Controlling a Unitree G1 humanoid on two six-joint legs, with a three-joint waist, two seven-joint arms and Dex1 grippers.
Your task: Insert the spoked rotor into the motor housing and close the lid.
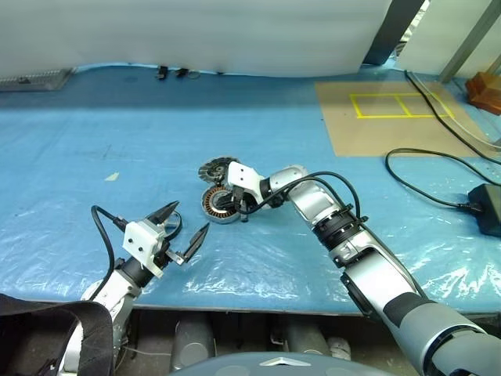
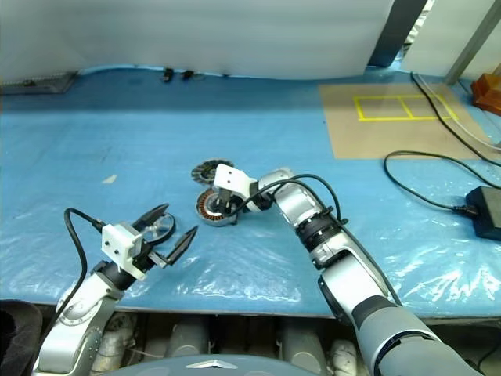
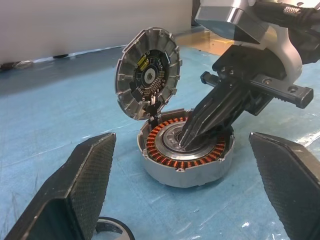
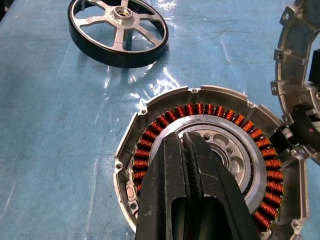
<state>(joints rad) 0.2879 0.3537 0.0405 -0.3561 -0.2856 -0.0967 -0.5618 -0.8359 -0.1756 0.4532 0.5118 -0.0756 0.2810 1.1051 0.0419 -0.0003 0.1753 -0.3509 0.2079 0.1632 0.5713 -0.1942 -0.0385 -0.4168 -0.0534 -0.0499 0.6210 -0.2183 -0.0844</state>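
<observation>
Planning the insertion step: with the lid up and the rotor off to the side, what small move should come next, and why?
Probably lift the shut right pincer off the round silver motor housing with copper windings. Its tips sit over the housing's centre hub, blocking the seat. The hinged lid stands open, and the black-rimmed spoked rotor lies on the blue sheet, near the open left pincer, which holds nothing.

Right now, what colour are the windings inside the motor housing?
Copper-orange windings, clearest in the right wrist view.

right pincer (image 3: pixel 187 140) blocks motor housing (image 4: pixel 200 165) hub, raised lid (image 3: pixel 147 72) behind — blue sheet (image 1: pixel 94 141) open all round
</observation>
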